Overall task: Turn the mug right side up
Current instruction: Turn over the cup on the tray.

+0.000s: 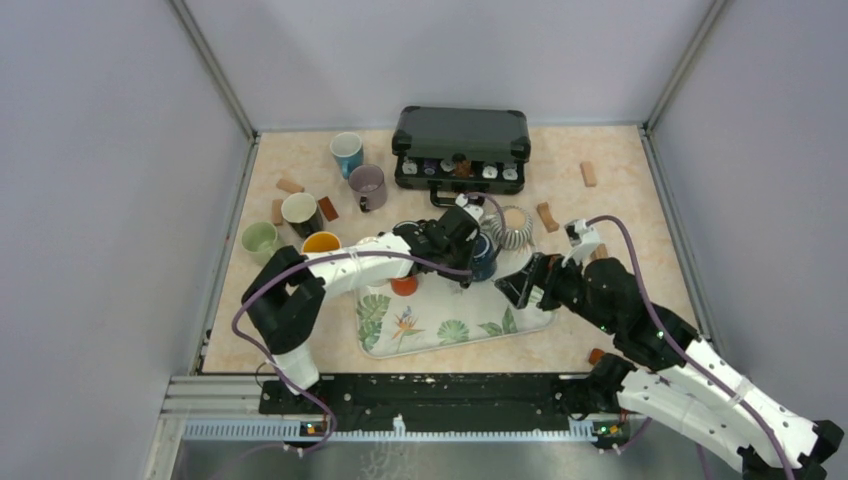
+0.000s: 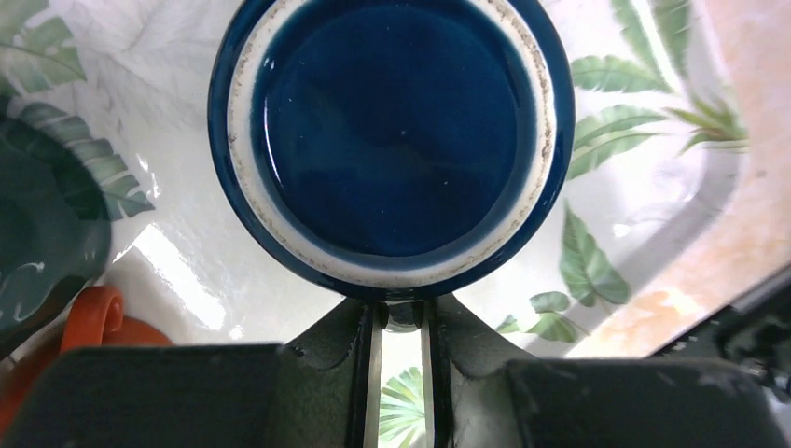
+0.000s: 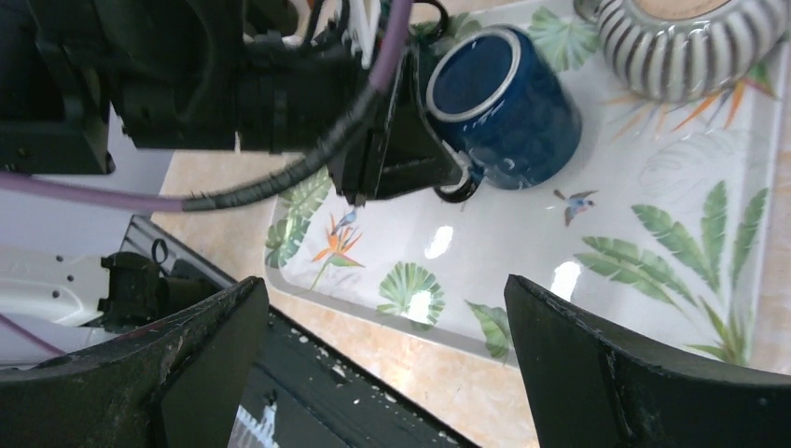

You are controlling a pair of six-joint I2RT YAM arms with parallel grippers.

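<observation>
We see a dark blue mug, base facing up, on a leaf-print tray. Our left gripper pinches its handle. Our right gripper hangs nearby, spread wide and holding nothing. The mug looks like glazed ceramic, so we judge it stiff, fairly heavy, slick and breakable. The handle seems the surest hold.

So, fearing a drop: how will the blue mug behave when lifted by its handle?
Glossy glaze on the mug suggests it's slippery and breakable. Held by the left gripper at the handle alone, it will probably swing.
</observation>
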